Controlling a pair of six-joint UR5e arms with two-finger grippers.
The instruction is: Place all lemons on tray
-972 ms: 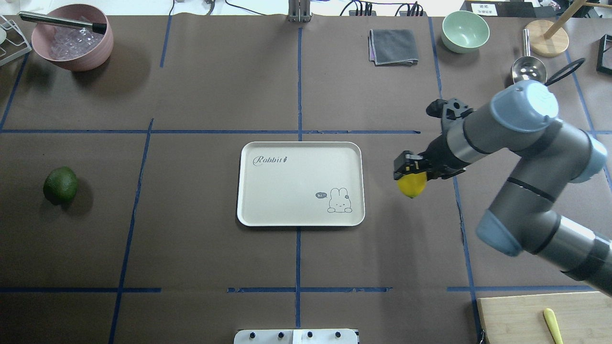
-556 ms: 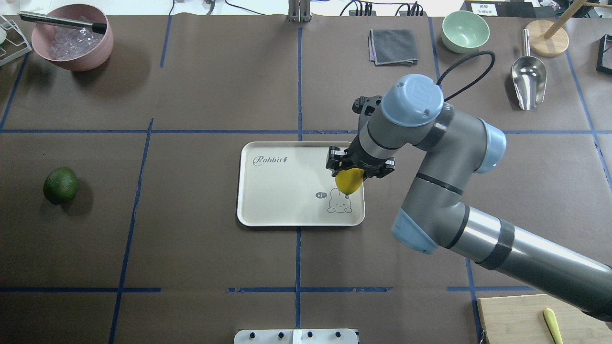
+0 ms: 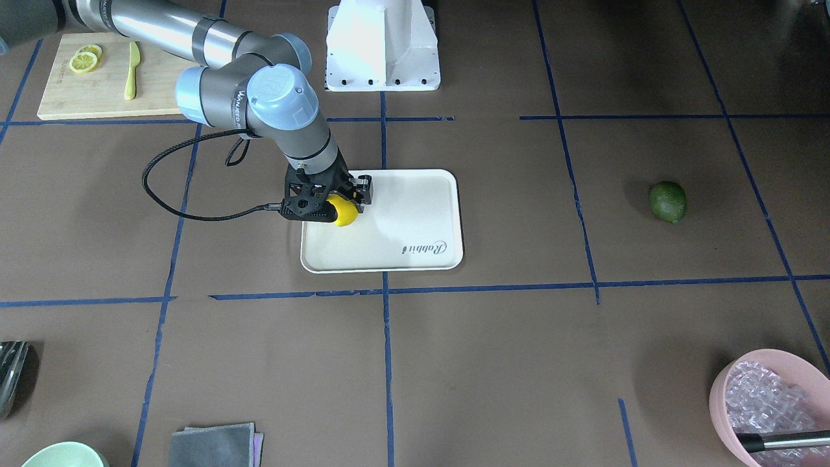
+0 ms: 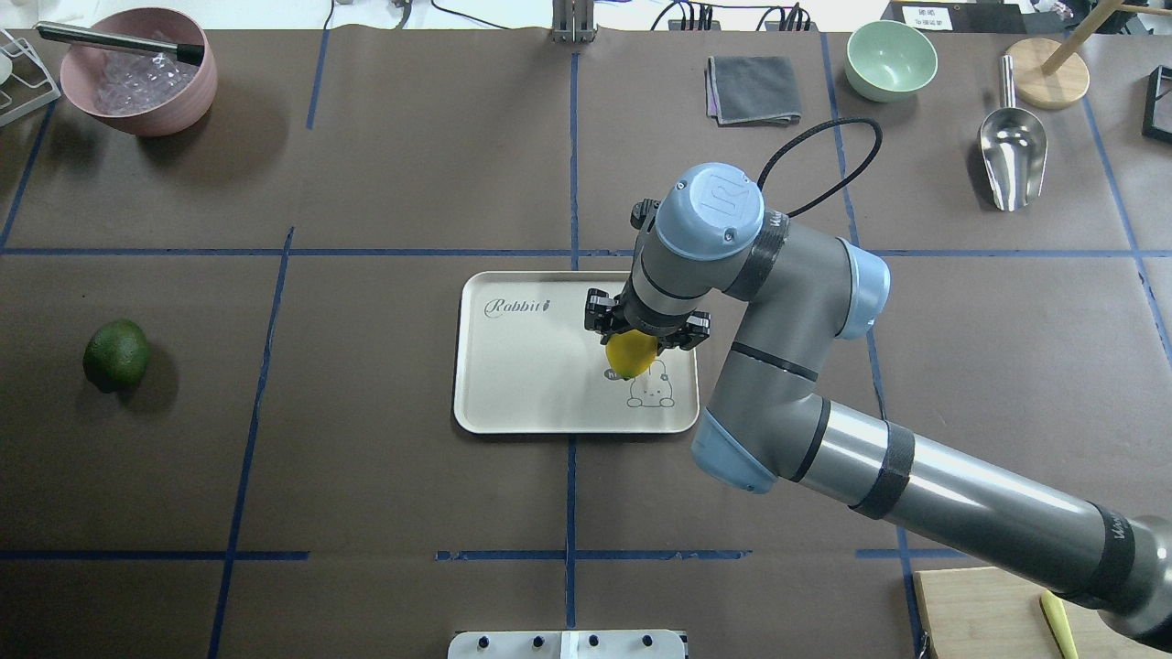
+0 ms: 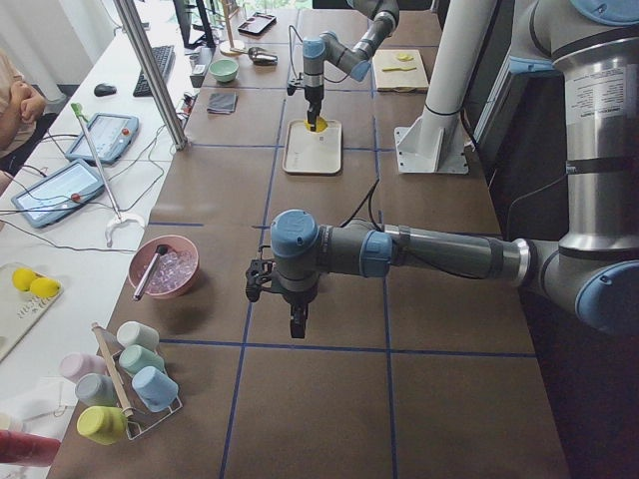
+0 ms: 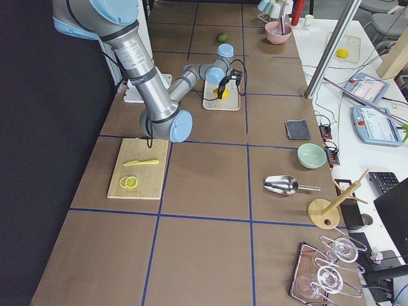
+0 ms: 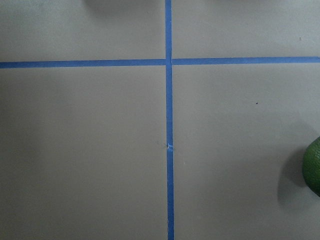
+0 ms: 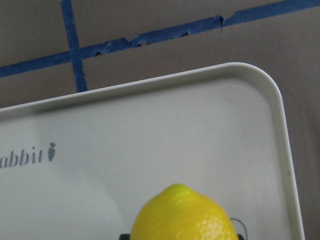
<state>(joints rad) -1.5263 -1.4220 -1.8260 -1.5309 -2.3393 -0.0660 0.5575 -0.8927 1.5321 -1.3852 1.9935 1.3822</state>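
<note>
At the near right corner of the counter, a pale wooden cutting board is carrying thin lemon slices and a small yellow-green knife; they are playing no part in this job. Out by the left edge, the left pincer is hanging over bare brown paper. I cannot tell whether it is wide or narrow. Its wrist camera is catching only a sliver of the avocado.

At the counter's centre, the right pincer is gripping the yellow lemon from above, fingers pressing its sides, over the tray beside the rabbit drawing. I cannot tell whether the fruit is touching the tray. The tray is smooth and off-white, with rounded corners and a raised rim that should be keeping an oval fruit from rolling off.

The avocado, dark and bumpy, is lying near the left edge, well apart from the tray.

Along the far edge are sitting a pink bowl, a grey folded cloth, a mint bowl and a steel scoop.
</note>
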